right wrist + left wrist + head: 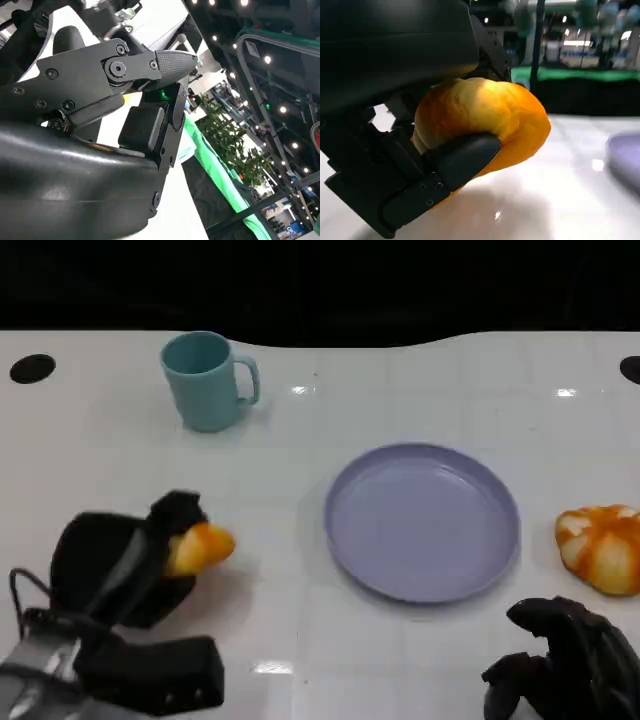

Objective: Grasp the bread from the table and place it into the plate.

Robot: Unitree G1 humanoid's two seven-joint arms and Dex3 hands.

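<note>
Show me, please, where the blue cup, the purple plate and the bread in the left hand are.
blue cup (203, 380), head view, outer wall of its body.
purple plate (422, 520), head view, bare middle of its dish.
bread in the left hand (485, 117), left wrist view, upper crust.

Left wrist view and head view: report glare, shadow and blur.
Head view: small white light spots glint on the table, and the left hand casts a soft shadow. Left wrist view: the bread is sharp, the plate and background lights blurred; a bright reflection sits on the tabletop.
</note>
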